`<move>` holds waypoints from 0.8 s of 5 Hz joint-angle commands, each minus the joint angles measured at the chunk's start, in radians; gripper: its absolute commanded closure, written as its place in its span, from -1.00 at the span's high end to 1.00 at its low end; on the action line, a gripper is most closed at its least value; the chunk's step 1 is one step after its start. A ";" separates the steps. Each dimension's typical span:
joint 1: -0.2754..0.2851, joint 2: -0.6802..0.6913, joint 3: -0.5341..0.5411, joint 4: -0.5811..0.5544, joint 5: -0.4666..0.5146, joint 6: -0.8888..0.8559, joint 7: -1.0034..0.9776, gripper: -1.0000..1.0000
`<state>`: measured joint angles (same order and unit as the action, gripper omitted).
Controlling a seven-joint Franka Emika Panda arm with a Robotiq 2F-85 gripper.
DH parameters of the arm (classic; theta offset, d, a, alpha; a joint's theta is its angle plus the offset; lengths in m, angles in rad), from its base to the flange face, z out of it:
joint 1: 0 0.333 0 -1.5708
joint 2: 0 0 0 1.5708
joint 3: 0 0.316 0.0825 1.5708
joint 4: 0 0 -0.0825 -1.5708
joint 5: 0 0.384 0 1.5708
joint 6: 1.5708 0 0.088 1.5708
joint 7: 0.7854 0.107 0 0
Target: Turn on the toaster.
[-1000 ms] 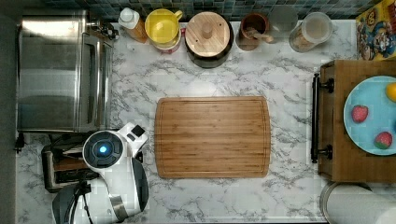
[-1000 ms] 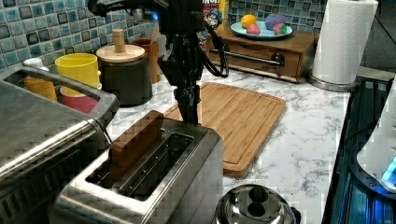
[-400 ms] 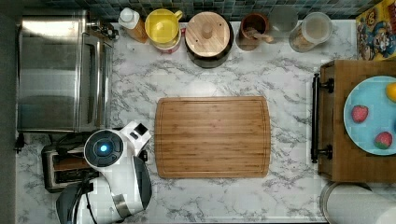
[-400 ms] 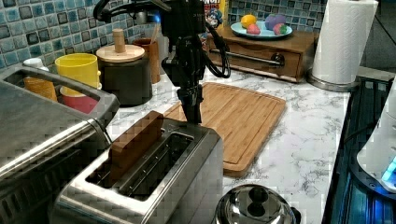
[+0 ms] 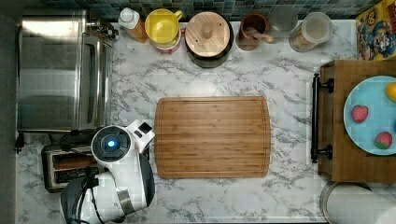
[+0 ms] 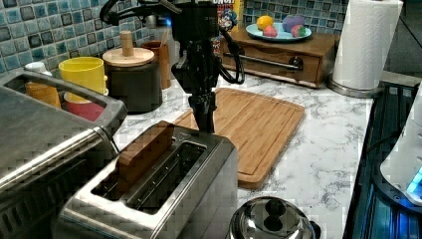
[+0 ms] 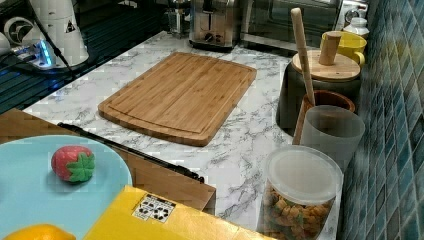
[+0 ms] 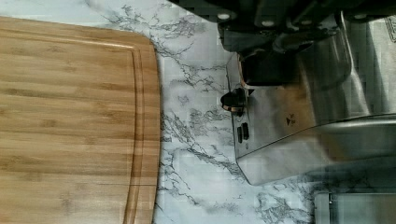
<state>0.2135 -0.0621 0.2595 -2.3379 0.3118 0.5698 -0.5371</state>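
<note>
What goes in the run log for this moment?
phase: approach lever | gripper: at toaster end facing cutting board | slice in slot | lever: visible

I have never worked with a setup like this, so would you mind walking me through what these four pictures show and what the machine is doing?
This is one robot arm on a marble kitchen counter. The top view looks straight down: the white round shape is the arm, seen from above. The left view looks along the counter from beside the toaster, a small steel box with two slots and a brown slice standing in one. The arm's dark gripper hangs at the toaster's far end, where its lever is; it grips nothing that I can see. The right view looks from the opposite end, past a blue plate with a strawberry. The wrist view comes from a camera on the arm, looking down at the toaster's control end. Also on the counter: a bamboo cutting board, a toaster oven, a yellow mug and a kettle.
</note>
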 commanded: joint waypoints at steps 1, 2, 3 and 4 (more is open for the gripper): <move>0.033 0.186 0.031 0.074 -0.055 -0.033 0.008 -1.00; 0.033 0.298 0.021 0.040 -0.065 -0.005 0.026 -1.00; 0.053 0.369 0.022 -0.036 -0.105 0.109 0.063 -1.00; 0.042 0.223 0.028 -0.124 -0.067 0.195 0.044 -1.00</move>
<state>0.2024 0.1122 0.2717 -2.2812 0.2588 0.6123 -0.5396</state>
